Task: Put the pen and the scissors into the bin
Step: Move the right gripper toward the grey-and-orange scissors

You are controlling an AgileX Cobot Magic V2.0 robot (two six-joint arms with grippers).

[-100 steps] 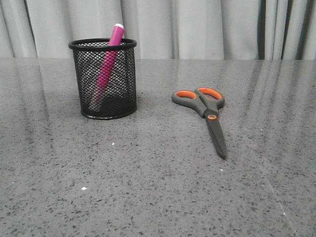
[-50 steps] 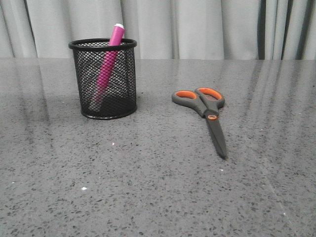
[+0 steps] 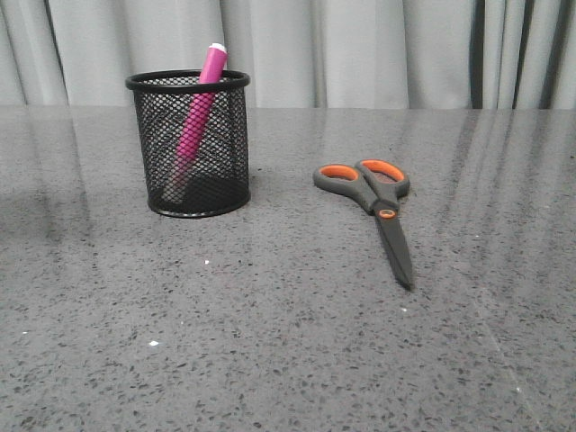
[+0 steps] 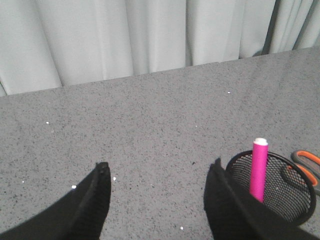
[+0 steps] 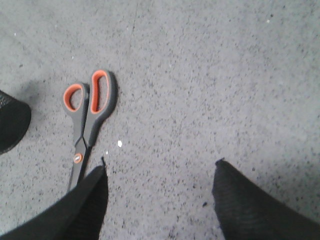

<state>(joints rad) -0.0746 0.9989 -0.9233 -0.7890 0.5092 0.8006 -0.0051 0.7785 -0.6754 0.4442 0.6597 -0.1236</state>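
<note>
The magenta pen (image 3: 197, 108) stands tilted inside the black mesh bin (image 3: 188, 144), its white tip above the rim. The scissors (image 3: 378, 205) lie shut and flat on the table right of the bin, blades pointing to the front. Neither gripper shows in the front view. My left gripper (image 4: 159, 170) is open and empty above the table beside the bin (image 4: 285, 187), with the pen (image 4: 258, 169) upright in it. My right gripper (image 5: 161, 167) is open and empty above the table, just beside the scissors (image 5: 87, 117).
The grey speckled table (image 3: 288, 342) runs back to a grey curtain (image 3: 360, 49). An edge of the bin (image 5: 11, 122) shows in the right wrist view left of the scissors' handles.
</note>
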